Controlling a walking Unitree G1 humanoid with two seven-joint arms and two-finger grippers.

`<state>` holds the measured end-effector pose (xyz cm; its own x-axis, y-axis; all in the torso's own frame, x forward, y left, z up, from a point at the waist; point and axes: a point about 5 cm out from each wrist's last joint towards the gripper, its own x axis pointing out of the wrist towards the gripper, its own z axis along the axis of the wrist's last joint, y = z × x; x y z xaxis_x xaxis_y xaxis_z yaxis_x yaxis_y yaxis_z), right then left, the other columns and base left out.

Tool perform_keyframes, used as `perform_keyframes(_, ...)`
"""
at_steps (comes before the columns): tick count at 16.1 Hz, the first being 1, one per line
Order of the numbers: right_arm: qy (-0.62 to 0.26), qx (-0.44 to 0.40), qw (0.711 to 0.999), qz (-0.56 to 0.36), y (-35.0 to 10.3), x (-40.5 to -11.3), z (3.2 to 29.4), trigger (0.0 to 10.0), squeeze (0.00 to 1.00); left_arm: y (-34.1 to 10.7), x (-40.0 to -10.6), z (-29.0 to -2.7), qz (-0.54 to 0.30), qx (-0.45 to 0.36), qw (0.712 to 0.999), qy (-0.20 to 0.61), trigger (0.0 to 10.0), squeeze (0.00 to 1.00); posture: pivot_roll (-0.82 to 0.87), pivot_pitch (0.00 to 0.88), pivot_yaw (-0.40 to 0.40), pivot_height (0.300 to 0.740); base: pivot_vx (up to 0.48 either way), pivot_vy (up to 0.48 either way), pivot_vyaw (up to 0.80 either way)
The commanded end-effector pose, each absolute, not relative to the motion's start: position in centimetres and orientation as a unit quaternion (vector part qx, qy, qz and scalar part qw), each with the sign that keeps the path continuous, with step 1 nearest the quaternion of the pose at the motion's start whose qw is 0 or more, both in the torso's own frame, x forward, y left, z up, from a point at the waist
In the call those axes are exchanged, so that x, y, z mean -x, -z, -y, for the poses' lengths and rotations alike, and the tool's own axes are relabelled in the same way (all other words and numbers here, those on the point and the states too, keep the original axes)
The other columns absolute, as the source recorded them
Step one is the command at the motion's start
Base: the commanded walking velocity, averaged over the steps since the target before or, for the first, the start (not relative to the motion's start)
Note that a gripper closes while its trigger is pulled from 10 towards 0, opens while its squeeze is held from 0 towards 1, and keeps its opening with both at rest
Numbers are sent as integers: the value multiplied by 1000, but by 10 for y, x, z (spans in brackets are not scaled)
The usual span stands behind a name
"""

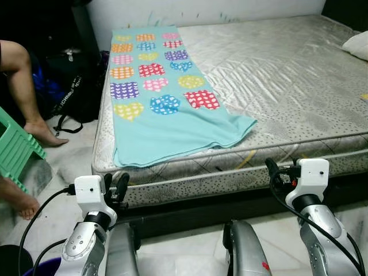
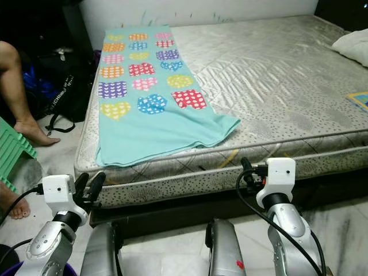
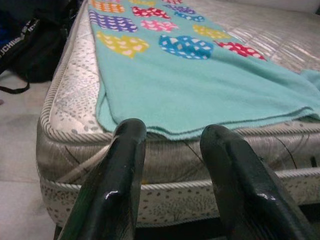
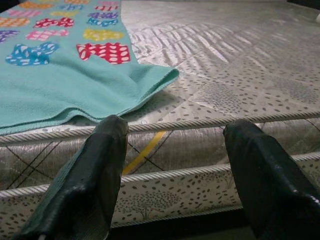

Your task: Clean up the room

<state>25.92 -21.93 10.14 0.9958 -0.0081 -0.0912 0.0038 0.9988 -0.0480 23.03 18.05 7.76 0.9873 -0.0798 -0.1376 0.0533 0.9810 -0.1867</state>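
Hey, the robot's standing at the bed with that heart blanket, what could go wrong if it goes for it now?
The blanket's near edge overhangs the mattress side, so a one-sided pull might drag it onto the floor.

The left gripper and right gripper sit low, facing the mattress side; reaching straight ahead may hit the piping rather than cloth.

A person's foot and a black bag lie close on the left, risking contact if the robot steps that way.

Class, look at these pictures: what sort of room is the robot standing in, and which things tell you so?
Most likely a bedroom. A large bare mattress fills most of the view, a turquoise blanket printed with coloured hearts lies spread along its left side, and a white pillow sits at the far right edge.
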Motion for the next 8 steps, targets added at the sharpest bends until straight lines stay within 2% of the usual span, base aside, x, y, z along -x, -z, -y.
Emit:
perform_keyframes(1, 0, 26, 999, -40, -105, -261, 218, 10000, 0, -82, -231, -181, -66, 87, 993, 37, 10000, 0, -98, 0, 19, 490, 352, 0, 0)
perform_keyframes(8, -2, 30, 999, -40, -104, -262, 219, 10000, 0, -81, -231, -182, -70, 82, 994, 34, 10000, 0, -97, 0, 19, 490, 350, 0, 0)
